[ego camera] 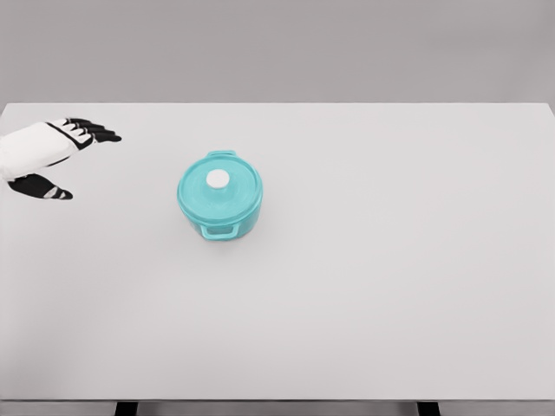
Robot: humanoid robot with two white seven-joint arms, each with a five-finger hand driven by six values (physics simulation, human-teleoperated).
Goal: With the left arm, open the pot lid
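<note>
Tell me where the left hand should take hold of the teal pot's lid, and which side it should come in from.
Grip the white knob at the centre of the lid, probably from straight above. It stands up from the flat teal top, the one raised part fingers can close around. The pot sits upright on the table, and the left hand, open at the left edge, has a clear path over.

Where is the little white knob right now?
In the head view, the white knob sits in the middle of the teal lid on the pot, left of the table's centre, right of the left hand.

Wide white table (390,303) w/ plain gray wall (277,48) behind
</note>
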